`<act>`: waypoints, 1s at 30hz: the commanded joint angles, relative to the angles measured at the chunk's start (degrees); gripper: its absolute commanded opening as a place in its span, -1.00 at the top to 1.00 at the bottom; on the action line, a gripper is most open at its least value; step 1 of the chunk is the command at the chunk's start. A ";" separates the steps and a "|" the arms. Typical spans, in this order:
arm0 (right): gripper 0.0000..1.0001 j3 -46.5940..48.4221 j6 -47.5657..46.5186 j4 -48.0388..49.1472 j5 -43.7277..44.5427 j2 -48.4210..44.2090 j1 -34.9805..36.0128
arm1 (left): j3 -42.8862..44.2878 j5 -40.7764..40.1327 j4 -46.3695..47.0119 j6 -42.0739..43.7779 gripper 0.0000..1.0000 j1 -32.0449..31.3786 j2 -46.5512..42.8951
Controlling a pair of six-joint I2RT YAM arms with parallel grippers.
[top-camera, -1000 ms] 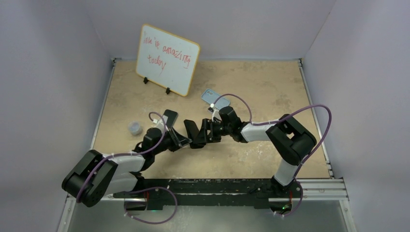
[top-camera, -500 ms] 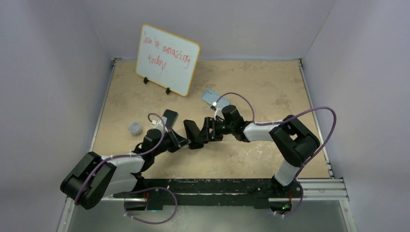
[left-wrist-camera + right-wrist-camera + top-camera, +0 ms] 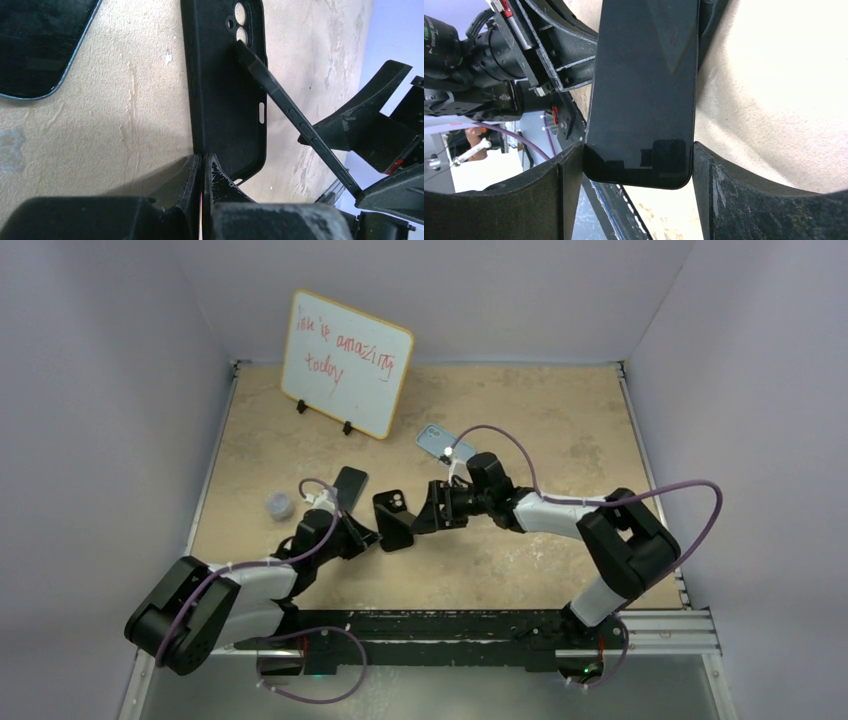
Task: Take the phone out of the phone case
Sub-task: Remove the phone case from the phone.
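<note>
While the left pincer [image 3: 202,161] is pinching one rim of the black phone case [image 3: 225,90], its fingers nearly together with only the thin wall between them, the right pincer [image 3: 639,162] is clamping the phone [image 3: 644,85] across its width, one finger pressing on each long edge. The left wrist view is showing the phone edge-on and tilting away from the case. One end is touching the case beside the camera cutouts, and the rest is standing clear of it. From above, the case is sitting on the counter [image 3: 560,420] between the two arms, with the pincers facing each other across it.

A second dark phone [image 3: 350,484] is lying flat just left of the case. A blue phone [image 3: 445,443] is lying farther back, behind the right wrist. A small grey cup [image 3: 279,505] is sitting near the left edge, and a whiteboard [image 3: 345,362] is standing at the back left.
</note>
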 commanded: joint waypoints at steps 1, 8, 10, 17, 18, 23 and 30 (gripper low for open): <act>1.00 0.37 -4.81 -3.88 0.35 -4.45 -0.65 | 2.50 -3.66 -2.53 3.53 1.00 1.07 0.34; 1.00 -1.05 -7.75 -7.50 6.41 -10.19 -2.52 | 5.98 -2.19 -3.93 6.74 1.00 1.36 1.41; 1.00 -1.36 -8.46 -8.12 8.19 -11.65 -2.80 | 6.99 -1.20 -4.21 7.53 1.00 1.36 2.29; 1.00 -0.67 -14.02 -12.42 12.85 -12.25 -2.93 | 10.12 4.50 -1.64 8.14 1.00 1.06 6.80; 1.00 -1.01 -14.37 -11.57 13.15 -12.06 -2.93 | 10.41 4.96 -1.03 7.81 1.00 0.80 7.37; 1.00 -2.68 -14.82 -8.79 12.08 -11.40 -2.85 | 11.97 6.58 0.07 6.16 0.92 -1.27 9.64; 1.00 -3.65 -14.96 -8.02 11.97 -11.85 -2.76 | 10.73 1.95 -5.60 0.98 0.32 -1.28 0.40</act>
